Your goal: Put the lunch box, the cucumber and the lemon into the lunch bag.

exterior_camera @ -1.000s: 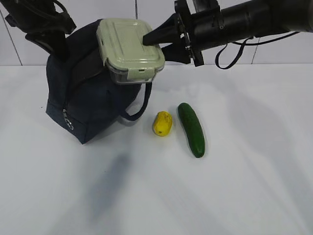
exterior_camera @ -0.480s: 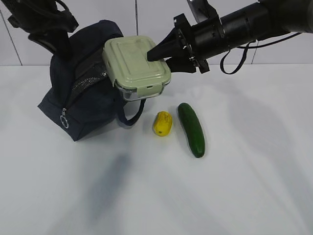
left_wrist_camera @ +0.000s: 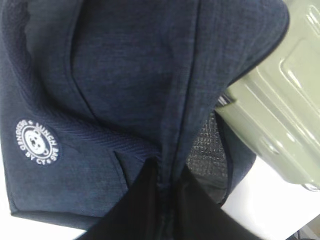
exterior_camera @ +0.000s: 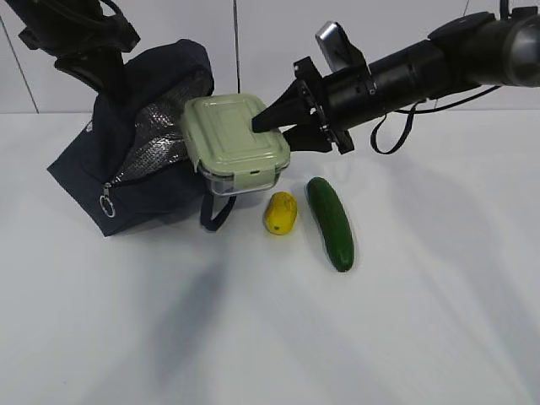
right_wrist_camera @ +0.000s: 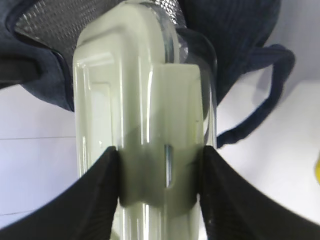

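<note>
The navy lunch bag (exterior_camera: 135,181) lies tilted at the left, its silver lining (exterior_camera: 160,126) showing at the open mouth. My left gripper (exterior_camera: 105,80) is shut on the bag's fabric and holds it up; its pinch point shows in the left wrist view (left_wrist_camera: 167,182). My right gripper (exterior_camera: 274,122) is shut on the sage-lidded lunch box (exterior_camera: 236,139), held at the bag's mouth, also seen in the right wrist view (right_wrist_camera: 150,100). The lemon (exterior_camera: 280,212) and the cucumber (exterior_camera: 330,222) lie on the table right of the bag.
A white table (exterior_camera: 337,337) carries everything, with a white tiled wall behind. A loop handle (exterior_camera: 215,211) of the bag hangs below the lunch box, near the lemon.
My right gripper has lowered the lunch box down and slightly right toward the bag's mouth. The bag has tipped further left and opened, showing its silver lining.
</note>
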Robot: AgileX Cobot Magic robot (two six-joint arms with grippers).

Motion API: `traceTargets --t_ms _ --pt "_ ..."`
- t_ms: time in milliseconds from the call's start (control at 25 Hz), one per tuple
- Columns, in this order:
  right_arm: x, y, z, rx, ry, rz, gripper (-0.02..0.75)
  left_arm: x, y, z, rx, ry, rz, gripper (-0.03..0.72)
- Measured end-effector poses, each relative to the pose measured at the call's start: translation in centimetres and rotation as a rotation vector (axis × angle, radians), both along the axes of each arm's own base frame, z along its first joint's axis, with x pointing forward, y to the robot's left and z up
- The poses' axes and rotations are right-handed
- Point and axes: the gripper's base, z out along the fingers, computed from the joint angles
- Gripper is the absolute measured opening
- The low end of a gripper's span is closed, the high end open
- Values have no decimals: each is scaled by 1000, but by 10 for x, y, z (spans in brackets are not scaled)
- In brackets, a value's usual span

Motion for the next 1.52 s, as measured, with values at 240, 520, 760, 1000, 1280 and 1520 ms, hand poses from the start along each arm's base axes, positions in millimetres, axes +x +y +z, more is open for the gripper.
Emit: traceTargets --t_ms 240,520,760,1000,1280,1520 --pt "4 3 0 78 24 -33 354 -3 -12 0 -8 2 -27 15" --pt "6 4 -3 105 14 -40 354 -12 -35 0 -19 5 -83 15" --pt "8 7 -3 116 -22 -51 354 -15 -44 1 -47 13 -101 15" --pt "10 29 -8 79 -94 -95 354 -17 -50 2 -74 24 -102 15" --pt "12 55 -33 121 -93 -137 354 -17 -50 2 -80 28 -94 15" --pt "15 70 -54 199 -50 -183 354 -17 -49 2 -74 30 -84 15"
